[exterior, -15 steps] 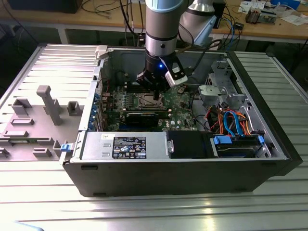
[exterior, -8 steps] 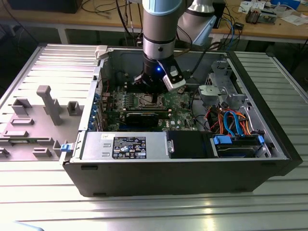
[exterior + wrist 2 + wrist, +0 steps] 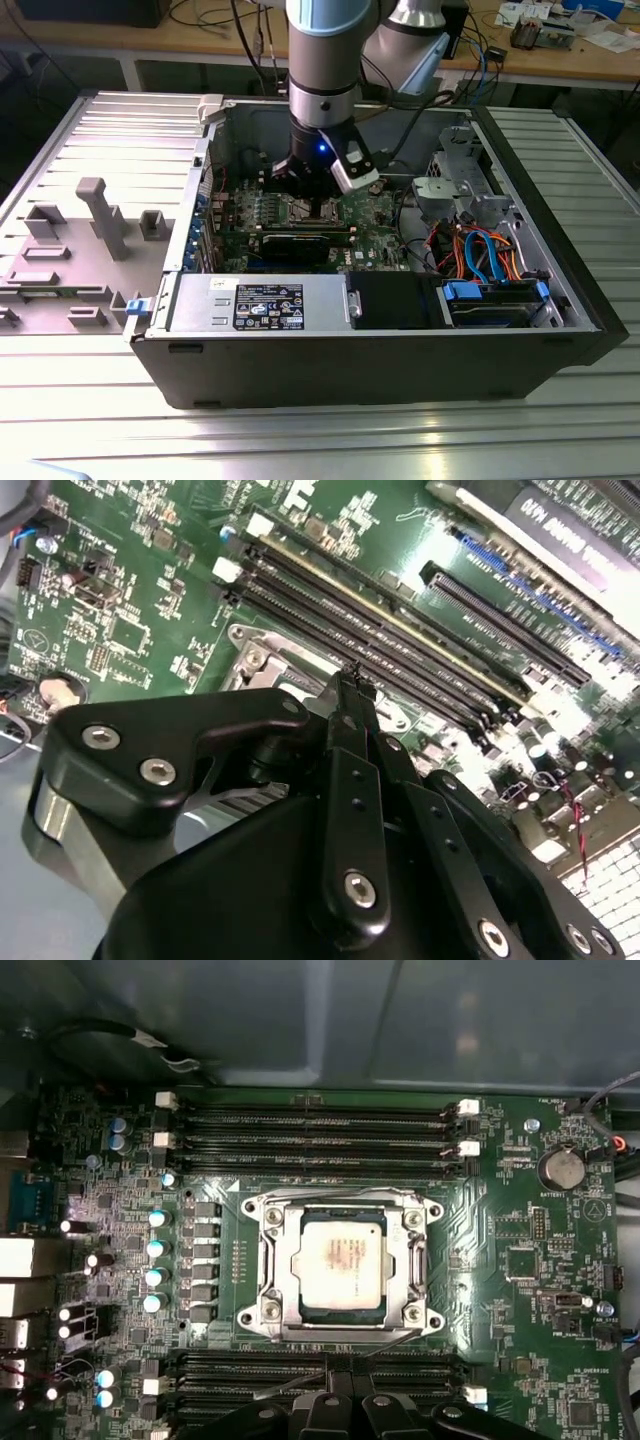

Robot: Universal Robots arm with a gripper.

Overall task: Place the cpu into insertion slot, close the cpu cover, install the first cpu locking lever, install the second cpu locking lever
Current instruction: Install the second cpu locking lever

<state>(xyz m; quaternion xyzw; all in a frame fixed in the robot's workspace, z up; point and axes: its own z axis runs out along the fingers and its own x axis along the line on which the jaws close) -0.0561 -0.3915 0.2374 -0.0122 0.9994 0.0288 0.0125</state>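
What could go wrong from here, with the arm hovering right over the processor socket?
1. The cpu sits in the insertion slot with the cpu cover down over it; a crooked push on a lever could stress the frame or chip.
2. The pincer hangs close above the board, beside the memory slots; a small sideways drift could knock their clips.
3. Upright capacitors crowd one side of the socket and could be clipped.

label [image 3: 269, 305] on power-supply housing | print illegible | motherboard [image 3: 520, 1220] markings partly legible
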